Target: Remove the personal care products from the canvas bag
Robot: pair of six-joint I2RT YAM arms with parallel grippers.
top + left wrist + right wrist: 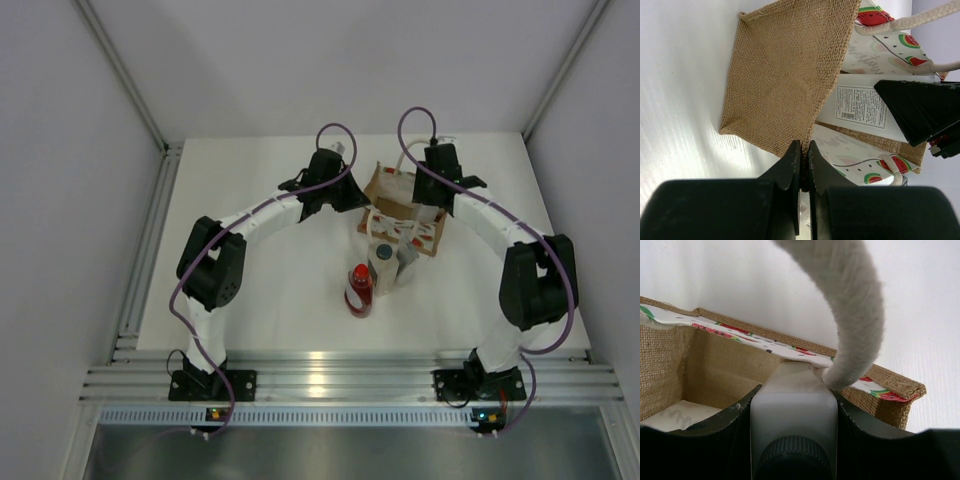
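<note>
The canvas bag (398, 190) stands at the table's far middle, its mouth upward. My left gripper (360, 200) is shut on the bag's burlap edge (785, 65), pinched between the fingertips of that gripper (804, 146). My right gripper (428, 212) is inside the bag's mouth, shut on a whitish bottle (792, 410) with a dark grey cap (792, 462). That bottle also shows in the left wrist view (865, 107). In front of the bag stand the red bottle (360, 290), a second whitish bottle (382, 265) and the slim grey one (407, 264).
A cream rope handle (850, 305) hangs across the right wrist view, against the held bottle. The three bottles stand close together between the arms. White walls enclose the table on the left, right and back.
</note>
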